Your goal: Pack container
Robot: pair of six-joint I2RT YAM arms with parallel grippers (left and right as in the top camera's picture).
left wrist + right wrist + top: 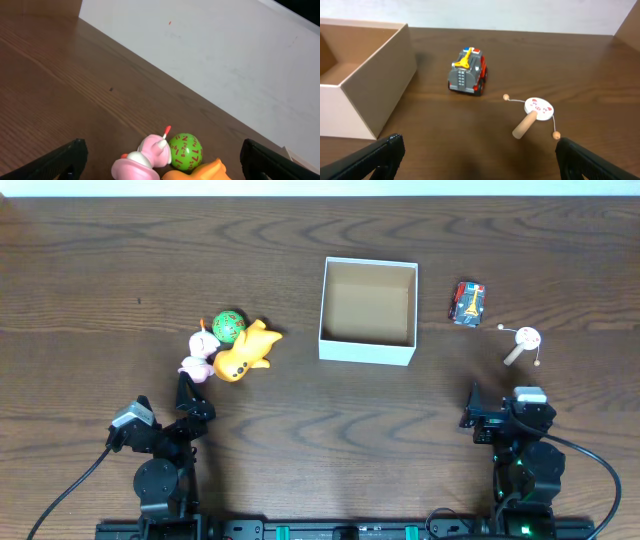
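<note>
Nearest us, at the near edge of the bench [80,290], sits our left hand [190,398], fingers spread wide with nothing between them. Just beyond it three toys lie bunched together: a pink toy [200,356], a green ball [229,326] and an orange toy [247,350].

We find the container [366,352] at mid-bench, far and right of that hand and far and left of the other one. It is right of midway, so the right arm is plainly nearer. Right of it stands a toy truck [468,302], then a little drum rattle [522,343] with its handle running from near-left to far-right. Our right hand [478,415] is near it, equally wide and empty.

We judge each arm should take the toys on its own side and carry them inward.

Only the overhead view shows the box floor bare. Our right wrist view catches several walls and part of the inside, and our left wrist view shows just a corner of it at the right edge — though it shows red numerals on the ball.
</note>
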